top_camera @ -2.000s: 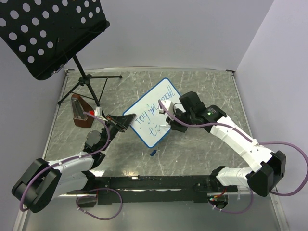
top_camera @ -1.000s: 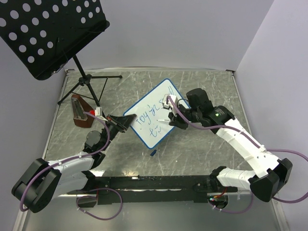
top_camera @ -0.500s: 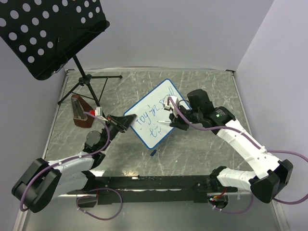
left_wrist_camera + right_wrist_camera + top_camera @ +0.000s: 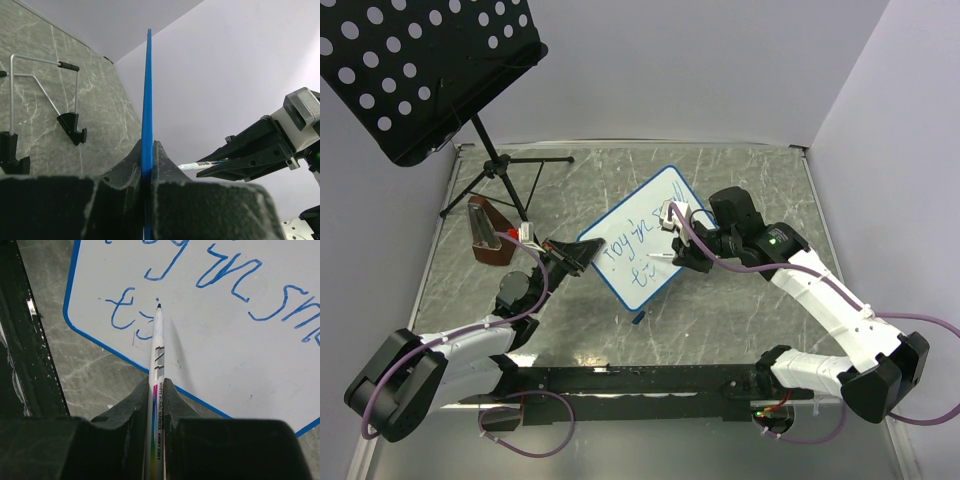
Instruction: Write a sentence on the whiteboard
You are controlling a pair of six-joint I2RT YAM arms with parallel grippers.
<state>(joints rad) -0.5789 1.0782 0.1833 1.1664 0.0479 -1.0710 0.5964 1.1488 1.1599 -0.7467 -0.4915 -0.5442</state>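
**Whiteboard: second line of the sentence under way**

Clamped on the thin blue frame, the left gripper props the board tilted above the marbled grey surface. The right gripper pinches a slim white marker, its tip at the glossy face beside the started letters. The next move seems to need light, steady strokes rightward.
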